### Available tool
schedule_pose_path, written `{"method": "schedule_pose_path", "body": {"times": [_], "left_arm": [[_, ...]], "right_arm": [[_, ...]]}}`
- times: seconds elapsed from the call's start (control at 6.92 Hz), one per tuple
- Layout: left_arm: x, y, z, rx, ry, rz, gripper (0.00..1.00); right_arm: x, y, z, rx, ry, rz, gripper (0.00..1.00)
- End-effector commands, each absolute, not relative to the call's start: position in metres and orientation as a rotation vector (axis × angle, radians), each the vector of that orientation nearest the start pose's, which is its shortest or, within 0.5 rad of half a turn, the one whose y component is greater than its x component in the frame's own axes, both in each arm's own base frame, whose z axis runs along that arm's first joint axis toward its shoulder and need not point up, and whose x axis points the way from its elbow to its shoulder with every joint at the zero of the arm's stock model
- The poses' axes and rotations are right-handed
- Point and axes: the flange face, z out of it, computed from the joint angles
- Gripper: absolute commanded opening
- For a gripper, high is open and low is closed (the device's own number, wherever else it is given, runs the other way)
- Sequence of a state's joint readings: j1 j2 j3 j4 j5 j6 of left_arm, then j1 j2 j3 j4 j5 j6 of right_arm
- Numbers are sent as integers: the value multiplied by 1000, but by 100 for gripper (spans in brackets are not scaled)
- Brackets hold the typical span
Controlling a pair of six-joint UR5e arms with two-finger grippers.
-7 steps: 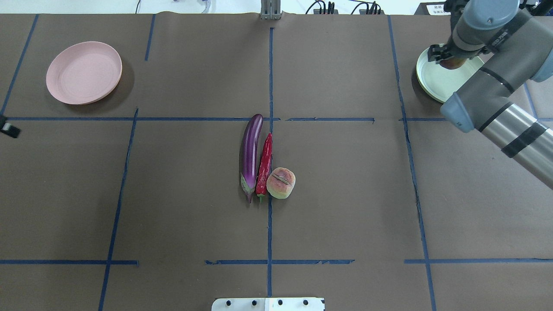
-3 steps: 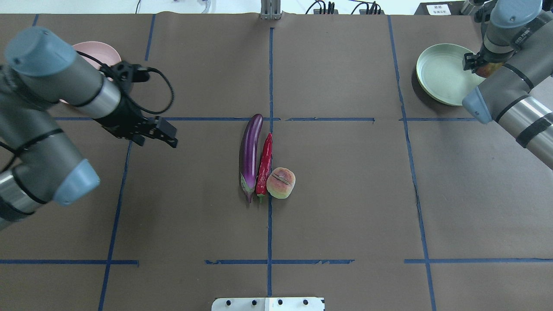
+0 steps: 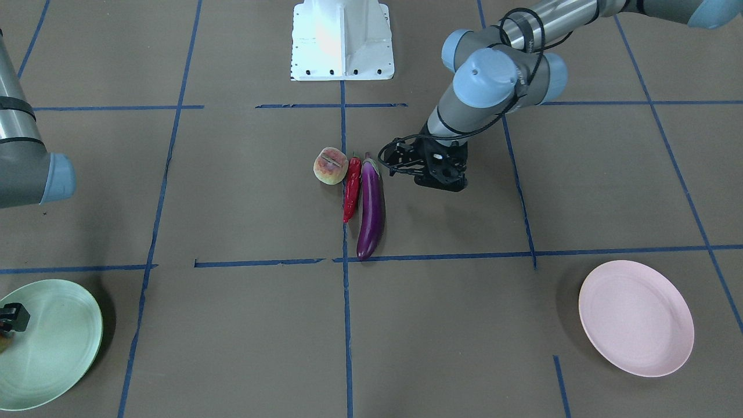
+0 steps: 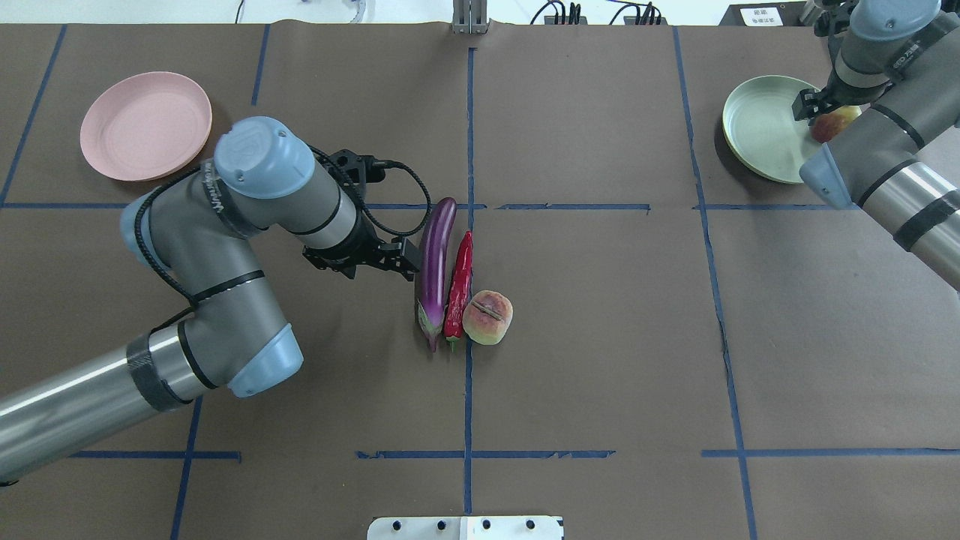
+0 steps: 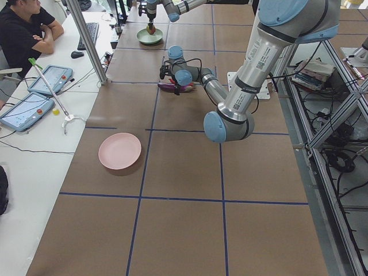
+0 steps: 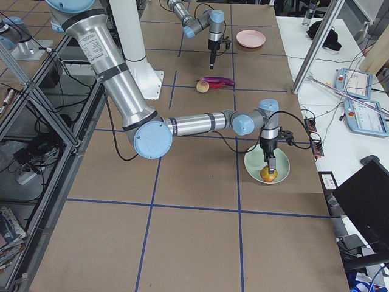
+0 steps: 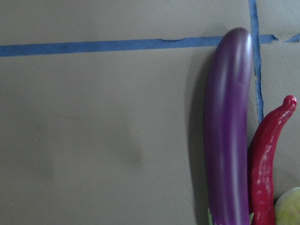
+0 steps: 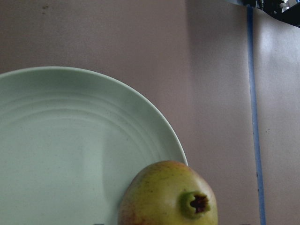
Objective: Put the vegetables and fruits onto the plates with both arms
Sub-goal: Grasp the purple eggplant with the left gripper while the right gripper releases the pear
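Observation:
The purple eggplant (image 4: pixel 433 262), the red chili pepper (image 4: pixel 459 289) and the peach-like fruit (image 4: pixel 487 317) lie side by side at mid-table. They also show in the front view: eggplant (image 3: pixel 371 215), chili (image 3: pixel 352 194), fruit (image 3: pixel 330 166). My left gripper (image 4: pixel 379 264) looks open and empty, close beside the eggplant (image 7: pixel 227 140). The pink plate (image 4: pixel 146 126) is empty at the far left. My right gripper (image 6: pixel 268 163) is open at the pomegranate (image 4: pixel 834 124), low at the right rim of the green plate (image 4: pixel 761 127). The wrist view shows its crown (image 8: pixel 168 197).
The white base block (image 3: pixel 342 38) sits at the robot's edge of the table. Blue tape lines cross the brown table cover. A metal post (image 4: pixel 470 19) and cables stand at the far edge. An operator (image 5: pixel 23 29) sits beside the table with tablets.
My left arm swung in from the left side to just beside the eggplant. My right gripper carried the pomegranate from over the plate's middle to its right rim.

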State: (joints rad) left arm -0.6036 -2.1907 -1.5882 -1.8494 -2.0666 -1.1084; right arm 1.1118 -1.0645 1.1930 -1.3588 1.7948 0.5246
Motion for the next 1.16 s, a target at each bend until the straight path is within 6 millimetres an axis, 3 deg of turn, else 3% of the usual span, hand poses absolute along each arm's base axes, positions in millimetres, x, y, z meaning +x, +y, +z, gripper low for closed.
{"method": "schedule_pose_path", "body": {"times": [0.0, 0.29, 0.58, 0.87, 1.01], "left_arm": [[561, -463, 232, 62, 990, 104, 91], [582, -476, 241, 69, 999, 108, 75], [587, -480, 242, 65, 992, 106, 65], [590, -482, 247, 65, 991, 105, 34], [590, -484, 248, 77, 984, 97, 13]], "right_arm": [[-218, -693, 518, 214, -421, -3, 100], [-218, -692, 520, 212, -422, -3, 100], [-217, -691, 519, 215, -423, -3, 100], [-217, -691, 517, 218, -425, -4, 100], [-217, -690, 506, 234, -438, -6, 100]]}}
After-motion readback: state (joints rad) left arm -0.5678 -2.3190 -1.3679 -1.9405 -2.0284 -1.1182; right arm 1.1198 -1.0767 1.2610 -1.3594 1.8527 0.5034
